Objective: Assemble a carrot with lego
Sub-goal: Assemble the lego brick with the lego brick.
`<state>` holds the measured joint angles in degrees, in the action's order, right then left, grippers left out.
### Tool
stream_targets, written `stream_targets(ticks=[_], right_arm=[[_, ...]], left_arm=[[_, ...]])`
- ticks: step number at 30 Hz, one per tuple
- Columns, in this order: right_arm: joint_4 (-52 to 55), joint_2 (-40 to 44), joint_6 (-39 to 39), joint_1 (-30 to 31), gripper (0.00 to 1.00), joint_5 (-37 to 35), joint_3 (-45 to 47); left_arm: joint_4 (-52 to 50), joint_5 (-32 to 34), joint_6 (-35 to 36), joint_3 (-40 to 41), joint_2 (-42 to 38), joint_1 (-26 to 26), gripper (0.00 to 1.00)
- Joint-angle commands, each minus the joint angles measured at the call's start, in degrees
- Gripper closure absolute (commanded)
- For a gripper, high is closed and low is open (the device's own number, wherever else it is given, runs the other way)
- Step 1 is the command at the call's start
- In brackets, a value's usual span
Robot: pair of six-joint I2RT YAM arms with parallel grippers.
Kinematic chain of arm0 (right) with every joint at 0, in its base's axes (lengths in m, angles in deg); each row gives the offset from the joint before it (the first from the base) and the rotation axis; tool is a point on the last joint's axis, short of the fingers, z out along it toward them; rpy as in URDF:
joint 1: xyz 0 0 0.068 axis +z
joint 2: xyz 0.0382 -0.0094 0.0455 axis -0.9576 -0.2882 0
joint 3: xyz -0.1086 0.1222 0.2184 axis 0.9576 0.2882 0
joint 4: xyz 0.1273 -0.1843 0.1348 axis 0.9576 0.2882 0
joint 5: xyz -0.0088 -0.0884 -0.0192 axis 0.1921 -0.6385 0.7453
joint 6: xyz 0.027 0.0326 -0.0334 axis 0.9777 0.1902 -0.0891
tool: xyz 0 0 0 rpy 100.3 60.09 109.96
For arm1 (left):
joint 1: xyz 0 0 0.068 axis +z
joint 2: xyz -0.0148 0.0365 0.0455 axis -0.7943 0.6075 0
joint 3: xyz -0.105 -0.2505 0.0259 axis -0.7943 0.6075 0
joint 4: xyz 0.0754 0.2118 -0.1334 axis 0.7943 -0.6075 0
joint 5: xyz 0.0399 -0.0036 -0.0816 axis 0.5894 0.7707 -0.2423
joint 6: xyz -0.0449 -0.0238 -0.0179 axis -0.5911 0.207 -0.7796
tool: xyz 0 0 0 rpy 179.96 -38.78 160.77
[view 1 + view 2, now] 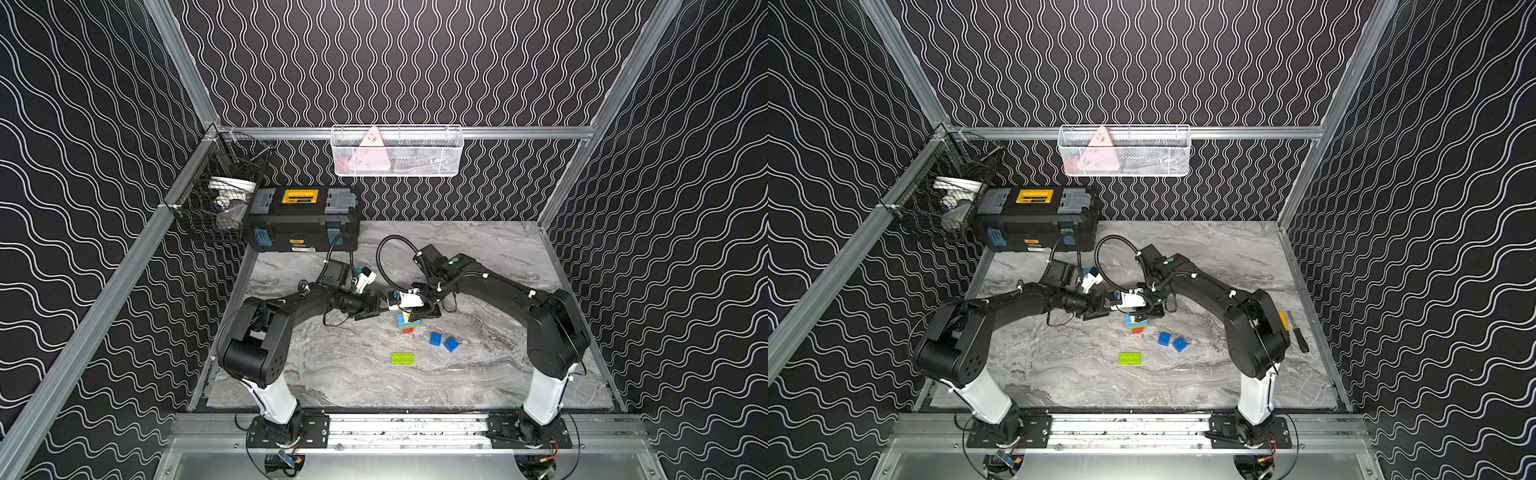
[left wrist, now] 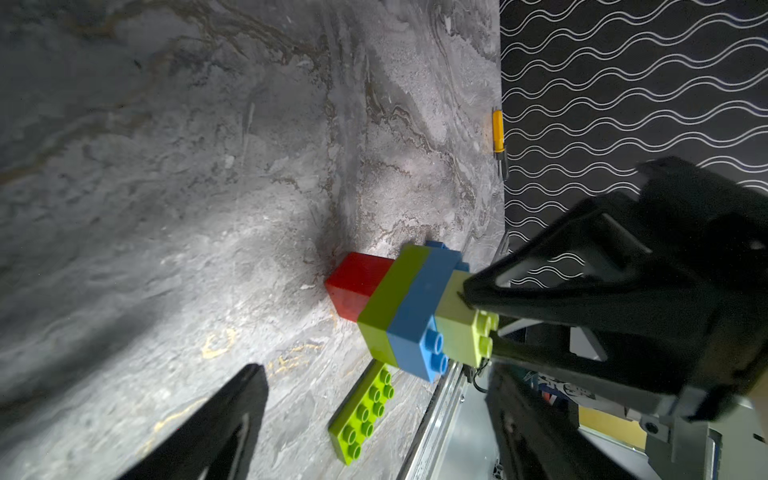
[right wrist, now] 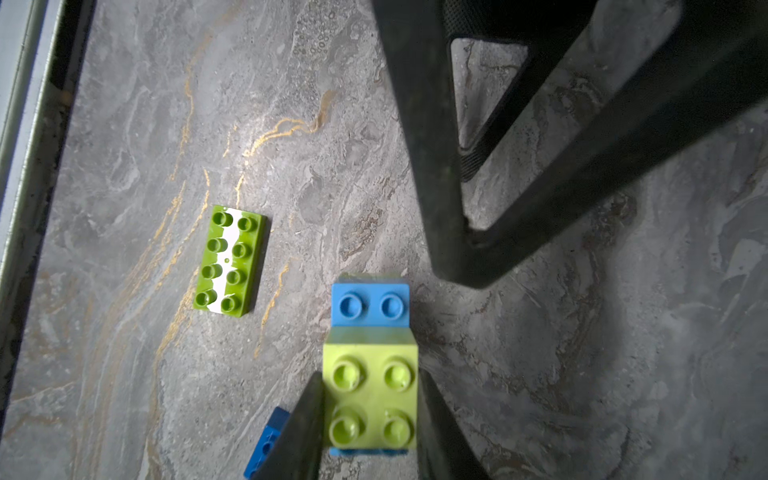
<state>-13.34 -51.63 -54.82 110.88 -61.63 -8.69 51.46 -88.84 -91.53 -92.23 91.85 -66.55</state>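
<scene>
The part-built carrot (image 1: pixel 406 325) (image 1: pixel 1135 324) stands on its red brick (image 2: pixel 356 282) on the marble table. Above the red come a lime green brick (image 2: pixel 388 309), a light blue brick (image 2: pixel 422 322) (image 3: pixel 370 305) and a pale yellow-green brick (image 2: pixel 459 328) (image 3: pixel 370 399) on top. My right gripper (image 1: pixel 409 312) (image 3: pixel 370 419) is shut on that top brick from above. My left gripper (image 1: pixel 376 309) (image 2: pixel 374 374) is open just left of the stack, touching nothing. Loose lego lie nearby: two dark blue bricks (image 1: pixel 435 338) (image 1: pixel 451 344) and a flat lime green brick (image 1: pixel 402 358) (image 3: pixel 228 262).
A black toolbox (image 1: pixel 303 220) with a yellow handle stands at the back left, beside a black wire basket (image 1: pixel 220 199). A white mesh basket (image 1: pixel 397 151) hangs on the back wall. A screwdriver (image 1: pixel 1298 332) lies along the table's right edge.
</scene>
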Motion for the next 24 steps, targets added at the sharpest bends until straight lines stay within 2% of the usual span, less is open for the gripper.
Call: stream_targets(ticks=[1, 5, 10, 16, 20, 22, 24], right_arm=[[5.6, -2.1, 0.6, 0.4, 0.80, -7.4, 0.8], [6.7, -3.6, 0.9, 0.7, 0.79, -9.5, 1.2], [1.1, 0.6, 2.3, 0.8, 0.64, -7.5, 1.8], [1.7, 3.4, 1.4, 0.5, 0.52, -4.2, -2.3], [-0.8, 7.7, 3.0, -0.2, 0.50, 1.4, -1.3], [-3.6, 12.2, 4.0, -0.3, 0.49, 5.8, 1.6], [-7.7, 18.4, 6.2, -0.2, 0.49, 10.2, 8.5]], left_arm=[[1.3, -3.6, -2.3, 0.7, -0.4, -0.3, 0.13], [1.5, -3.8, -2.9, 0.7, 0.7, -0.6, 0.16], [2.1, -3.6, -2.8, 0.8, -0.5, -0.6, 0.15], [2.2, -3.1, -2.7, 0.7, -1.6, -0.6, 0.15], [1.7, -2.4, -1.7, 0.8, -2.4, -0.6, 0.15], [1.3, -2.0, -1.2, 0.8, -2.5, -0.6, 0.15], [1.5, -1.9, -0.9, 0.8, -2.5, -0.6, 0.15]])
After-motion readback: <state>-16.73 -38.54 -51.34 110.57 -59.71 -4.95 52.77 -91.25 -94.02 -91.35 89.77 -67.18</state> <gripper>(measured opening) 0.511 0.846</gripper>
